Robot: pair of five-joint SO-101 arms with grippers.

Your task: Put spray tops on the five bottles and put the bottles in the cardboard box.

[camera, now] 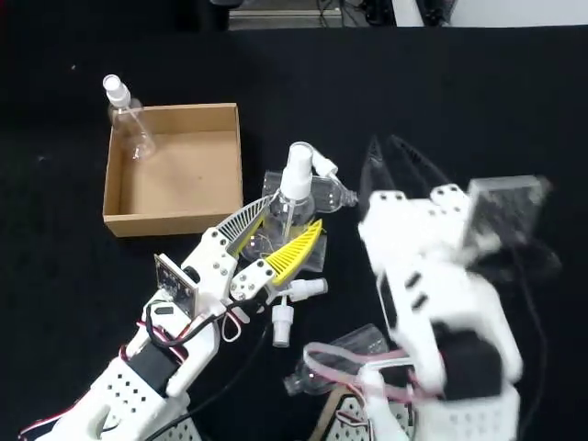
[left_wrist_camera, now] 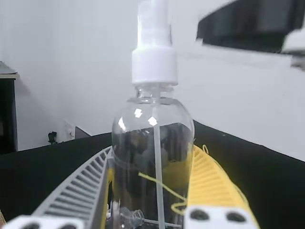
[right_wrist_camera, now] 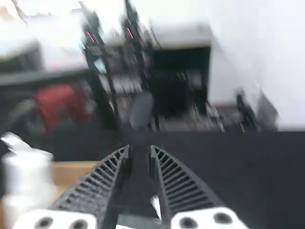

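In the left wrist view the clear plastic bottle (left_wrist_camera: 153,157) loses its base and the tip of its white spray top (left_wrist_camera: 154,43) past the edges. The right arm's black gripper (right_wrist_camera: 139,150) looks blurry — so does a white shape (right_wrist_camera: 24,171) by the brown cardboard box (right_wrist_camera: 66,171).

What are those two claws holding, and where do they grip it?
The left gripper clamps a clear bottle by its body, spray top on. The right gripper holds nothing.
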